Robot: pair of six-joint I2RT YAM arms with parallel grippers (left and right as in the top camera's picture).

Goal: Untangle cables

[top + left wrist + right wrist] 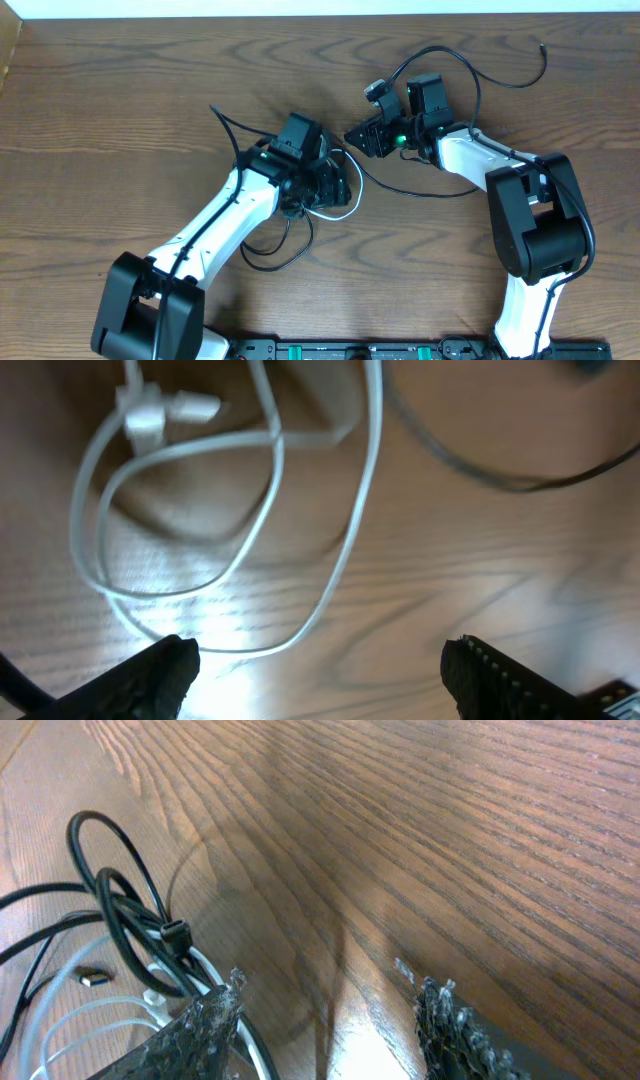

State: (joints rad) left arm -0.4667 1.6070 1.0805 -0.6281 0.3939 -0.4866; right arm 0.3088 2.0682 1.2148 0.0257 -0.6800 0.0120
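My left jaws stand wide and empty. The white cord (pixel 270 490) loops loose on the worktop (pixel 100 100) at their 11 o'clock. The right jaws are part-open, holding nothing; the black cord (pixel 120 920) knots over the white at their 9 o'clock. I'd pinch only the black there and lift slowly, as the left arm (pixel 215 225) crowds close.

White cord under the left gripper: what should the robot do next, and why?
Probably lower the left gripper and close on the white cord. Its jaws stand open above the loop, which lies loose on the table beside the black cord, held by nothing.
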